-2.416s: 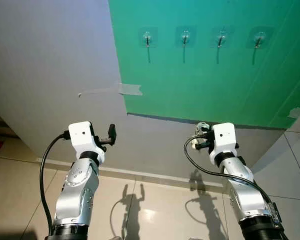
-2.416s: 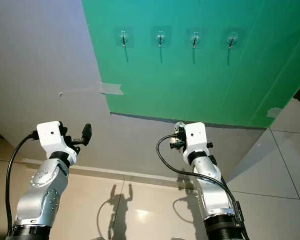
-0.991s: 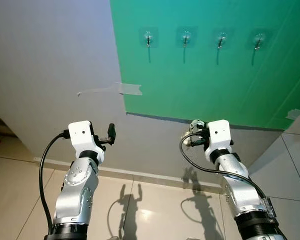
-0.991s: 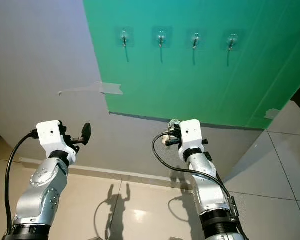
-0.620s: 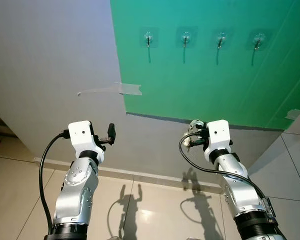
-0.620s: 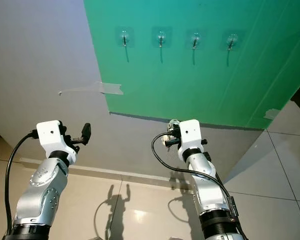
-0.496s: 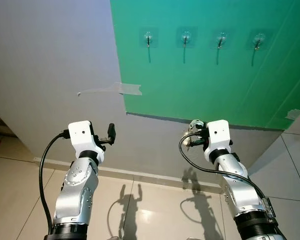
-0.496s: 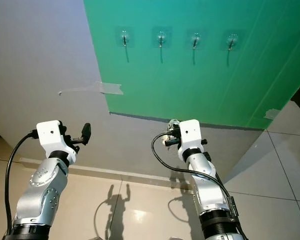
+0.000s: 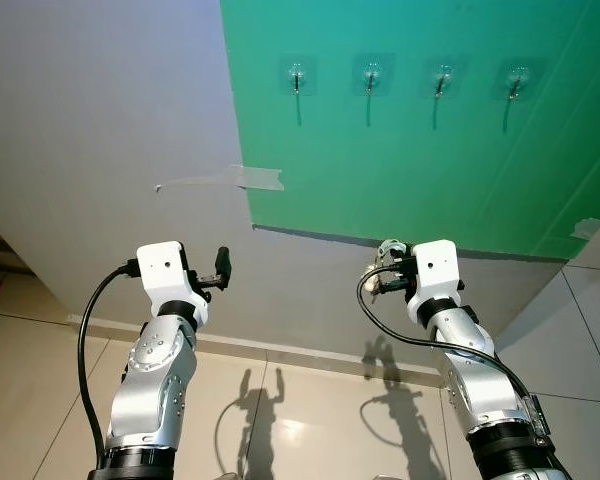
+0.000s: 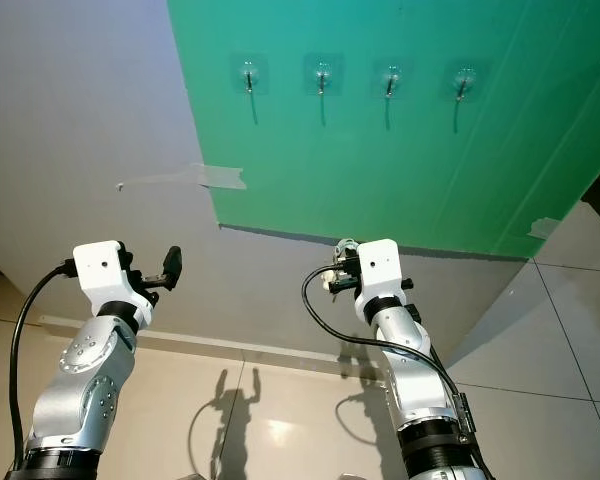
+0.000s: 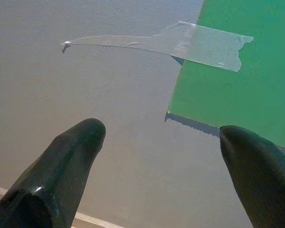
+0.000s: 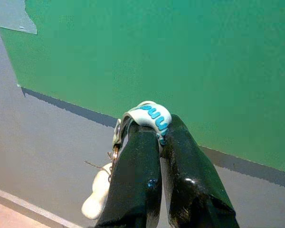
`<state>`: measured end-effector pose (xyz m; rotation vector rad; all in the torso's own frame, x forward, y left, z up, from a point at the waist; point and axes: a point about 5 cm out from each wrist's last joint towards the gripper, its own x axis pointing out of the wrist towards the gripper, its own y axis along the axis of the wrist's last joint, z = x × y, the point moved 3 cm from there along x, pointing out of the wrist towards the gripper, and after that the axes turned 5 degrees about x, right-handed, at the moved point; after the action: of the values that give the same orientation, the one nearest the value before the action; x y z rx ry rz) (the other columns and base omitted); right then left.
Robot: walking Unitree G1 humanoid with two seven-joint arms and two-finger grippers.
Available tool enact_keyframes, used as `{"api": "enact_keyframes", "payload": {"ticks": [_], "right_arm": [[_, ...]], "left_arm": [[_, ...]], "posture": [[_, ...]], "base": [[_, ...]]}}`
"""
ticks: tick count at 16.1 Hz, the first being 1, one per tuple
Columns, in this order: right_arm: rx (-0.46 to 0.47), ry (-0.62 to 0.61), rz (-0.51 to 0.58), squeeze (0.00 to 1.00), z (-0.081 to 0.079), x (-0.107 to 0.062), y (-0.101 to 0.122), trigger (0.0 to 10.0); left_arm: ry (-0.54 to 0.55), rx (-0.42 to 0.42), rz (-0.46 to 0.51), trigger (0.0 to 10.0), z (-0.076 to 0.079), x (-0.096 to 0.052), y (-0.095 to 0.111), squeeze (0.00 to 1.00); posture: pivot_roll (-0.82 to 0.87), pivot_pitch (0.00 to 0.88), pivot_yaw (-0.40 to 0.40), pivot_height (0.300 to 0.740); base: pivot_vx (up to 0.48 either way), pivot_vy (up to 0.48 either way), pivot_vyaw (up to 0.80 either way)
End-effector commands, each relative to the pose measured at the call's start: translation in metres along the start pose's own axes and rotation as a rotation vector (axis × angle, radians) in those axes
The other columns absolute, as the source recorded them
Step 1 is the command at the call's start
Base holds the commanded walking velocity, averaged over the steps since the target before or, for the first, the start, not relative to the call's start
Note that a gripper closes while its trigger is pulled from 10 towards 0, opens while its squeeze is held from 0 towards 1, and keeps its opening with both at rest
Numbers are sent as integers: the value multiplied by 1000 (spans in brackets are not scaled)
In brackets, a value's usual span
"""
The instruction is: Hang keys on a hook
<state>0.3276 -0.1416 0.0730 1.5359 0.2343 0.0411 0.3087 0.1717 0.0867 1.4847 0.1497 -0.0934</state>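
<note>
A row of several clear adhesive hooks (image 9: 370,74) sits high on the green sheet (image 9: 420,150) taped to the wall. My right gripper (image 9: 386,266) is raised below the sheet's lower edge, shut on the keys (image 12: 149,115): a white strap with blue letters, a metal ring and a small white charm (image 12: 99,198) hanging from it. The keys (image 10: 338,264) sit well below the hooks (image 10: 321,75). My left gripper (image 9: 221,268) is raised at the left, in front of the grey wall, open with nothing between its fingers (image 11: 61,166).
A strip of clear tape (image 9: 242,179) holds the sheet's left edge to the grey wall (image 9: 100,150). More tape (image 9: 590,226) holds the right edge. Beige floor tiles (image 9: 300,420) lie below, with the arms' shadows on them.
My right arm has drifted slightly to the left with the keys since the earliest frames. The left arm has barely moved.
</note>
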Motion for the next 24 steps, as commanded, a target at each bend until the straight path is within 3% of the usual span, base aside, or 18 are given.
{"api": "enact_keyframes", "payload": {"ticks": [1,24], "right_arm": [[-10,13,21,0,-2,4,7,10000],[12,-12,6,0,3,-2,4,10000]], "left_arm": [[10,11,-5,10000,-1,1,-2,0],[-6,6,-4,10000,3,4,0,0]], "posture": [[-130,0,36,740],[-157,0,49,740]], "base": [[0,0,0],[0,0,0]]}}
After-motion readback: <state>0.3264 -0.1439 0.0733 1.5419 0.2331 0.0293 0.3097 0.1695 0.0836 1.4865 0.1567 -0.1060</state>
